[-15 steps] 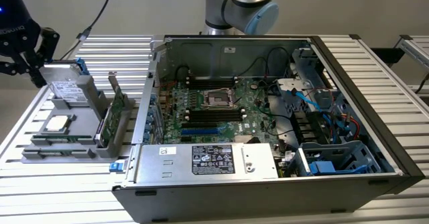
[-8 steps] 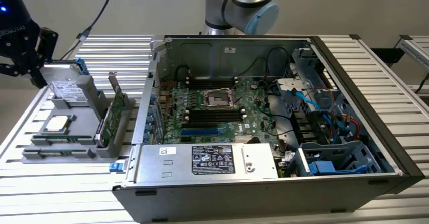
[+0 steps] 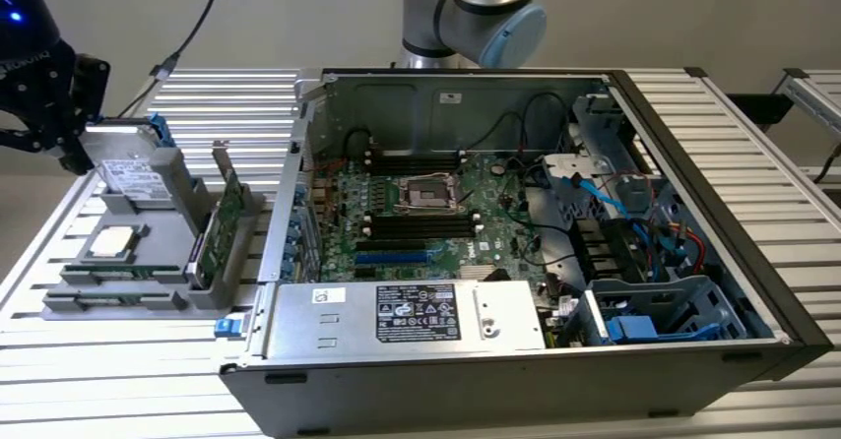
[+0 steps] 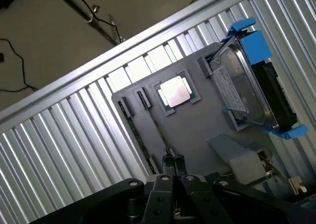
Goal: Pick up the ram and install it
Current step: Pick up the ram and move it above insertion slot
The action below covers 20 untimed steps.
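Slatted aluminium table (image 3: 736, 114) carries everything, with pale floor and wall behind it. On the table the ram (image 3: 121, 273) lies flat in a groove along the near edge of a grey parts tray (image 3: 145, 301), at the exterior view's left, well apart from the open computer case (image 3: 526, 400). In the wrist view the same green stick (image 4: 139, 137) runs along the tray, and the gripper (image 4: 173, 160) hangs above it without touching. Its fingertips (image 4: 167, 159) sit drawn almost together with nothing pinched between them.

Judging by this, the task is barely begun. The stick is not yet grasped or lifted, so carrying it to the case and seating it are both left to do. On the motherboard (image 3: 394, 213), the black memory slots (image 3: 420, 227) lie in two banks, one on each side of the processor socket (image 3: 431, 193). They look empty, though I cannot be sure of every slot.

Counted on the tray:
- two ram sticks that I can make out
- one square silver processor chip (image 3: 112, 242)
- one hard drive (image 3: 132, 168) in blue rails, standing on edge
- one green expansion card (image 3: 230, 213), upright beside the case

Elsewhere there is one case, holding one motherboard and one labelled power supply (image 3: 408, 313) along its near side.
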### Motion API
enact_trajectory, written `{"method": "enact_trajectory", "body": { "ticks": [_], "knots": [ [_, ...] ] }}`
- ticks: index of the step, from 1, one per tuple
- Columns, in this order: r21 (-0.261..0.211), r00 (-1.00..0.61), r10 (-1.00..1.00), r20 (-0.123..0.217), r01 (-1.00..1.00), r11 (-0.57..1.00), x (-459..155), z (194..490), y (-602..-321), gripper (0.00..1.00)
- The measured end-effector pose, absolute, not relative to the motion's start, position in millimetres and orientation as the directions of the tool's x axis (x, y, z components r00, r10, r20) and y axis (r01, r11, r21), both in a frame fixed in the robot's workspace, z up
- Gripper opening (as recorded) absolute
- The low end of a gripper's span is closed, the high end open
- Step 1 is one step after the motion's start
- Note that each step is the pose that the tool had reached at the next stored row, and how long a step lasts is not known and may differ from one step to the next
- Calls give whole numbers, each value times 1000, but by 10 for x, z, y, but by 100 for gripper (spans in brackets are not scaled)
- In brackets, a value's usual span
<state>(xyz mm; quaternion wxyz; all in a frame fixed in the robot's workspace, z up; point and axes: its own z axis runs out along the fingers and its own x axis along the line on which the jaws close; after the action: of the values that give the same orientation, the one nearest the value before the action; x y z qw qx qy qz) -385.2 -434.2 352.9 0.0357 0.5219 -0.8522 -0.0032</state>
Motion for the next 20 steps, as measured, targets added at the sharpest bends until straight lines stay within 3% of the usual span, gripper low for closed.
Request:
{"method": "enact_trajectory", "body": {
  "ticks": [20],
  "knots": [
    [43,-107,-993,58,-993,110,-3852,3508,-4342,10]
  ]
}}
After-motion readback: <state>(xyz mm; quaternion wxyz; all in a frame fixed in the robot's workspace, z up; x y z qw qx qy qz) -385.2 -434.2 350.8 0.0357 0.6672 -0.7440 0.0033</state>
